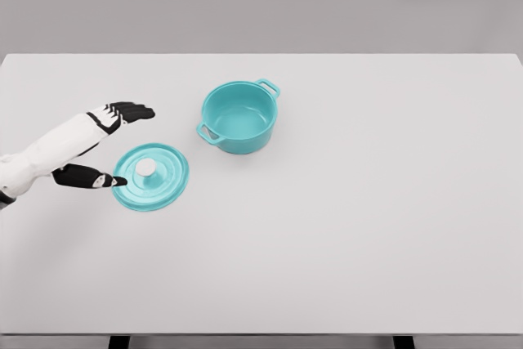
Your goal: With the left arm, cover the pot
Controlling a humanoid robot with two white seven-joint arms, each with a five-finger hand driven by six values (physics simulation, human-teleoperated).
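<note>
**Teal lid flat on the counter, pot uncovered**

Teal is the colour of both task things. The pot [238,117] stands upright on the white counter [368,202], left of the middle and toward the far side, its mouth uncovered and its inside bare. It has two loop handles, one at the far right of the rim and one at the near left.

The lid [151,176] lies flat on the counter, near the pot on its near-left side and apart from it. Its pale round knob [146,167] faces up.

The left robot hand [106,146] comes in from the left edge on a white arm and sits at the lid's left rim. It is spread wide and holds nothing: the black fingers [132,110] reach out beyond the lid's far-left side, while the thumb [88,177] points at the lid's near-left edge, its tip at or just over the rim. Whether it touches the lid cannot be told.
</note>
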